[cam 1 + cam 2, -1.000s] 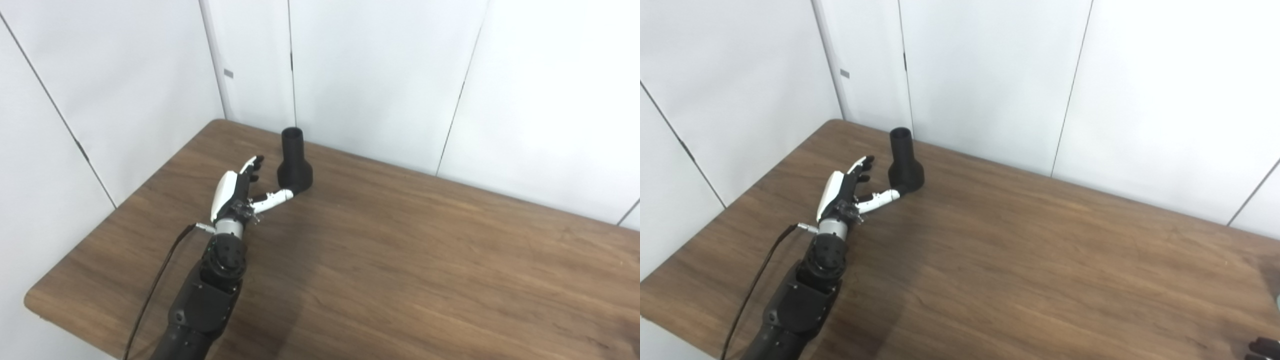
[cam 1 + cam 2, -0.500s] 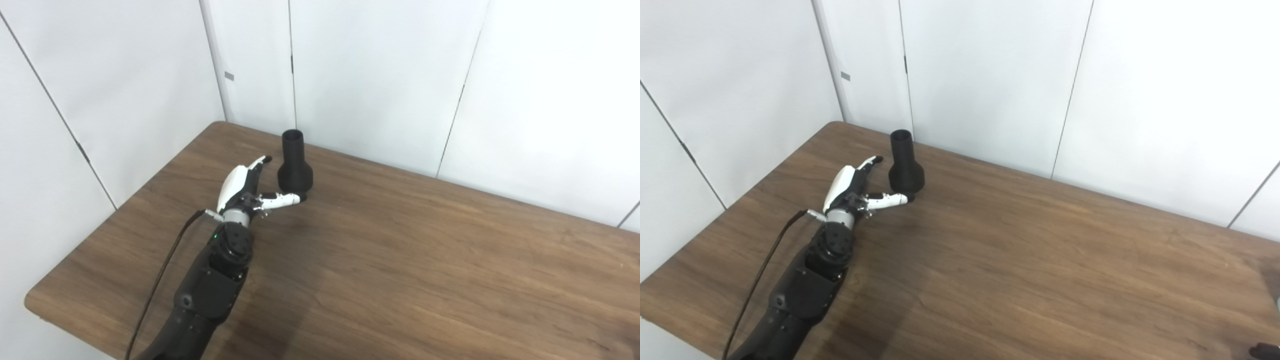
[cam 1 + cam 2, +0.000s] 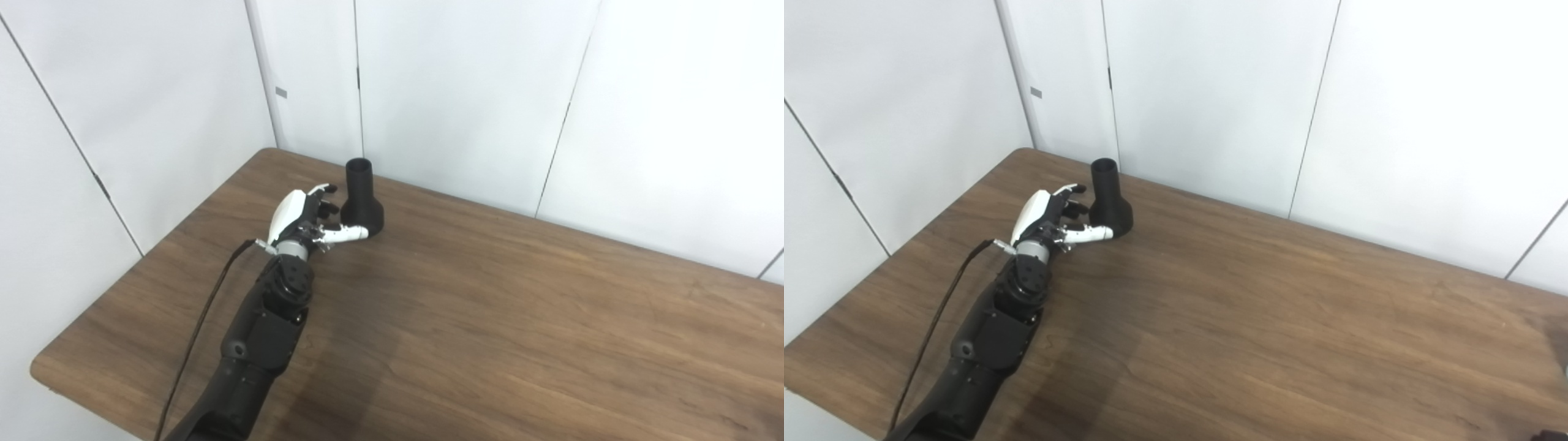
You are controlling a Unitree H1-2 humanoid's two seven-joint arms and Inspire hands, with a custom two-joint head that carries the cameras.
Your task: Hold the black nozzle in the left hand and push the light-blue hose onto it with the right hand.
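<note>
A brown wooden table (image 3: pixel 520 318) fills the scene, and the black nozzle (image 3: pixel 361 199) stands upright on it near the far left corner, narrow end up. Just left of the nozzle, the left hand (image 3: pixel 303 214) has its fingers spread, unclenched, thumb at the nozzle's wide base, nothing gripped.

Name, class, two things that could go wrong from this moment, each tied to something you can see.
1. The black nozzle stands upright on its base; the left hand, open beside it with the thumb by the base, might tip it.
2. It stands near the table's far edge and could be pushed against the wall.
</note>
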